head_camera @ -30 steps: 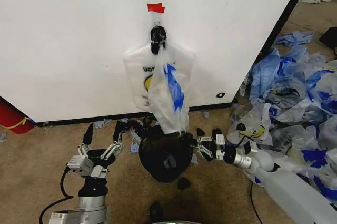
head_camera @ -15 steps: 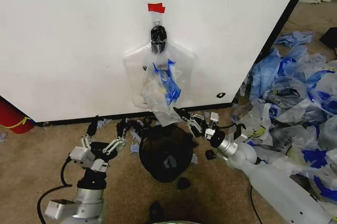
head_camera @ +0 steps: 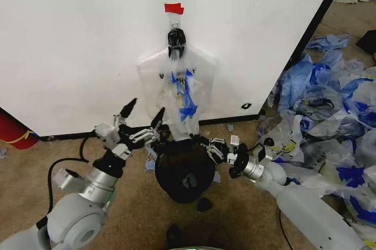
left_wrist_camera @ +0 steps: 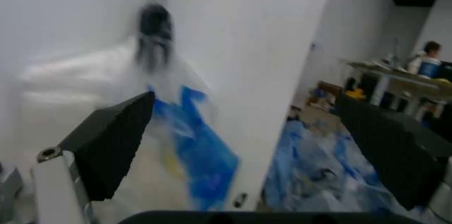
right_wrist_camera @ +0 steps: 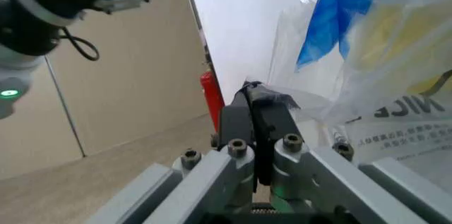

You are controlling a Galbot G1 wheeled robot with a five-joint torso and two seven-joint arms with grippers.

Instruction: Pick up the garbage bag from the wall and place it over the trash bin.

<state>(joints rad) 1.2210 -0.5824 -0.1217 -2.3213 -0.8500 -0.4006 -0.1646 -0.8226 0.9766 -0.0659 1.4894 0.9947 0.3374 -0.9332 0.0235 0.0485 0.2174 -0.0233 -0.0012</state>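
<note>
The garbage bag [head_camera: 181, 94], translucent white with a blue patch, hangs on the white wall from a black clip [head_camera: 175, 40] under a strip of red tape. Its lower end reaches the black trash bin [head_camera: 187, 173] standing on the carpet below. My right gripper [head_camera: 204, 142] sits just above the bin's rim, shut on the bag's bottom edge; in the right wrist view its fingertips [right_wrist_camera: 259, 98] pinch thin plastic of the bag [right_wrist_camera: 374, 70]. My left gripper [head_camera: 143, 113] is open, raised left of the bag, and in the left wrist view the gripper [left_wrist_camera: 247, 144] faces the bag [left_wrist_camera: 190, 144].
A heap of blue-streaked white plastic bags [head_camera: 329, 115] covers the floor at the right. A red cylinder [head_camera: 13, 129] stands against the wall at the far left. Small scraps lie around the bin. A black strip edges the wall's base and right side.
My left arm has risen slightly and swung right, toward the bag. My right gripper has taken the bag's lower edge and risen slightly with it, moving left.
</note>
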